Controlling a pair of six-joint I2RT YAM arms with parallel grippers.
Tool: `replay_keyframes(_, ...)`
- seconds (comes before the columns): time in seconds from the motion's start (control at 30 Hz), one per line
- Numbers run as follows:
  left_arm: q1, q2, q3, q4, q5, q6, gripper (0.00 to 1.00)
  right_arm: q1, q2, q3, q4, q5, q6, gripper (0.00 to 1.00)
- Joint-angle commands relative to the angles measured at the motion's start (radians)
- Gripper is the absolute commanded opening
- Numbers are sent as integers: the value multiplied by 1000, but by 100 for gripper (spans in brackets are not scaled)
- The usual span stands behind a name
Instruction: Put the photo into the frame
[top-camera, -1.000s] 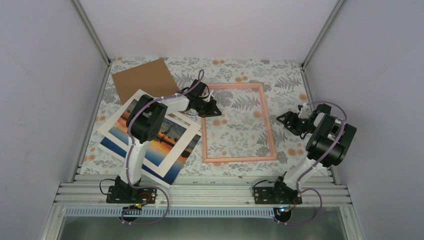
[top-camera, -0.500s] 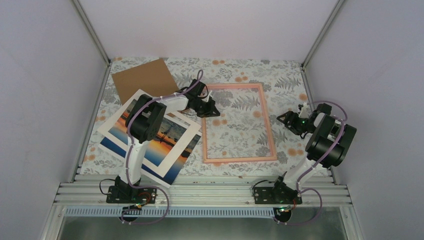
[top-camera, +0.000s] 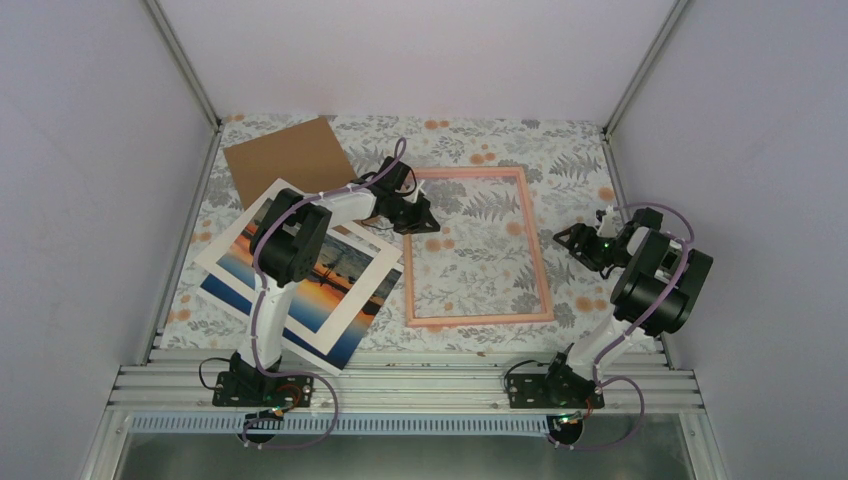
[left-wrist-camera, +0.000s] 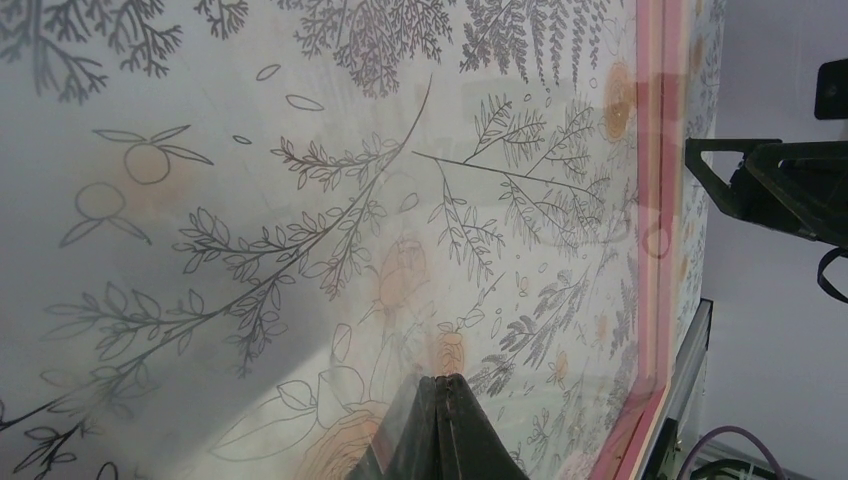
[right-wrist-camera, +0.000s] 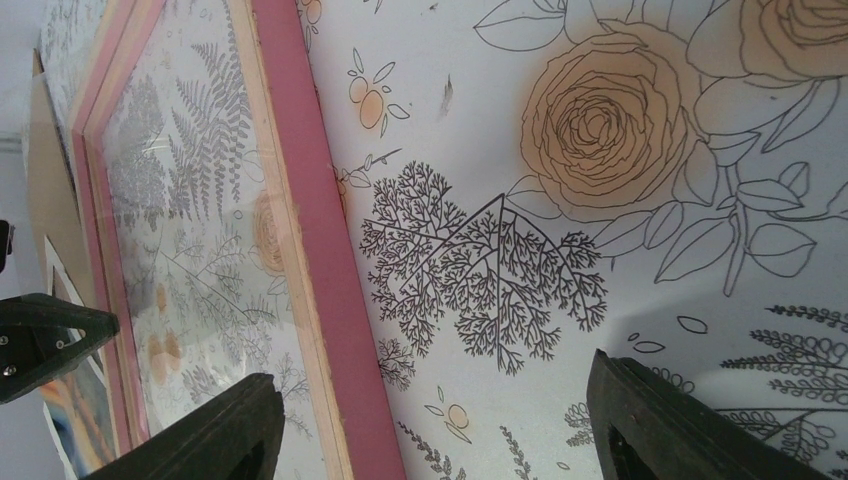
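- Top external: left gripper (top-camera: 420, 218), jaws shut and empty, over thin pink rectangular frame's (top-camera: 536, 240) left rail.
- Beside its right rail, right gripper (top-camera: 568, 240) spread wide, empty.

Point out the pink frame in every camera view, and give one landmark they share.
Top external: the frame lies flat in the middle of the picture.
Left wrist: one pink rail of the frame runs down the right side.
Right wrist: a pink rail of the frame slants from top left to bottom centre.
Shared landmark: the floral tablecloth under it shows in all three.
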Motion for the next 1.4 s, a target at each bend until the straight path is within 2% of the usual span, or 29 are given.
replay_keyframes(0.0, 1, -33, 20, -47, 28, 22, 2, 5, -33, -14, 22, 0, 1, 75)
replay_keyframes(0.37, 7, -30, 19, -35, 72, -3, 2, 6, -55, -32, 38, 9, 10, 75)
replay_keyframes(1.23, 14, -51, 19, -80, 48, 12, 2, 5, -81, -41, 56, 44, 26, 76)
replay_keyframes(1.37, 14, -56, 29, -81, 80, 7, 2, 5, -83, -48, 62, 50, 27, 76)
